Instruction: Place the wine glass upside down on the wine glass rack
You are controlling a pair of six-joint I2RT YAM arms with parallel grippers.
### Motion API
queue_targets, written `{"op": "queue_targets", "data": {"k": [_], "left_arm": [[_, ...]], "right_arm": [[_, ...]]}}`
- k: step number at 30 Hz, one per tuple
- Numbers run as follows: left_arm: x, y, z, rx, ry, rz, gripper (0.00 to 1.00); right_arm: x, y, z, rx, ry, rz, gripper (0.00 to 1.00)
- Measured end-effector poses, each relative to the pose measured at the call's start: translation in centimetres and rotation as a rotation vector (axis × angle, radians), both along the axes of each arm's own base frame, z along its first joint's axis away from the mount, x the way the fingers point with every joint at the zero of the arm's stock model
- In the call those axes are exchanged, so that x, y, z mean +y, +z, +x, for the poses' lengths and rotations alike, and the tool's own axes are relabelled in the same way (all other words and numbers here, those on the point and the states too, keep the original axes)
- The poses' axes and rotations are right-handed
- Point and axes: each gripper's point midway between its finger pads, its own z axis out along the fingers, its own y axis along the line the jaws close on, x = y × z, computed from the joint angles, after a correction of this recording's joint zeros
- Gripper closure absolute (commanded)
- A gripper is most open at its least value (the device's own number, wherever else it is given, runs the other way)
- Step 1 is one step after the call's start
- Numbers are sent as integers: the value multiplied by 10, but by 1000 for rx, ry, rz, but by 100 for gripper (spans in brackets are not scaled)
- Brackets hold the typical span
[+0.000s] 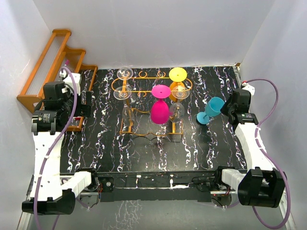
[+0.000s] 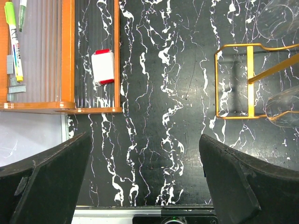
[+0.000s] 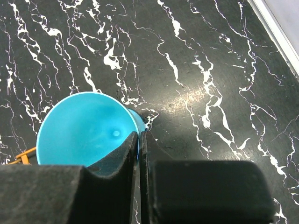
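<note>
The cyan plastic wine glass leans near the right edge of the black marbled desk, beside the orange-gold wire rack. The right gripper has its jaws pinched on the bowl's rim. The left gripper has its jaws wide apart, holding nothing. The glass is probably light, stiff and slick, so a rim pinch may let it swing; the stem seems surer.

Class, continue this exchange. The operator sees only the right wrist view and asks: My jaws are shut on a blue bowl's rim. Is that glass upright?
Observer: No. The blue wine glass leans, bowl toward the right gripper, foot toward the wine glass rack.
Operator: Anything hanging there?
Observer: Yes, a pink glass hangs upside down in it.
Operator: And the left gripper?
Observer: The left gripper is open, near the wooden rack.
</note>
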Motion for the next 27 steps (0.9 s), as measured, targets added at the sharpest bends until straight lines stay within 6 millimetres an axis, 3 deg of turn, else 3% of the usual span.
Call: {"op": "queue_targets", "data": {"k": [5, 8, 12, 15, 17, 21, 25, 27], "left_arm": [[-1, 5, -1, -11, -6, -6, 3], [-3, 11, -2, -18, -12, -11, 3], [-7, 34, 3, -66, -34, -28, 3], [-15, 56, 8, -101, -67, -54, 3], [-25, 76, 15, -136, -109, -91, 3], [-54, 113, 31, -192, -229, -208, 3], [-79, 126, 45, -187, -313, -328, 3], [-90, 131, 54, -179, -346, -394, 3]], "right_arm": [[-3, 2, -3, 6, -12, -11, 92], [-3, 25, -4, -37, -8, -24, 92], [-6, 103, -4, -231, -12, -66, 92], [-5, 182, -9, -434, -15, -86, 92], [-1, 223, -12, -543, 2, -85, 92], [15, 288, -11, -716, 81, -69, 92], [36, 354, -4, -868, 204, -64, 92], [43, 373, 1, -898, 246, -53, 92]]}}
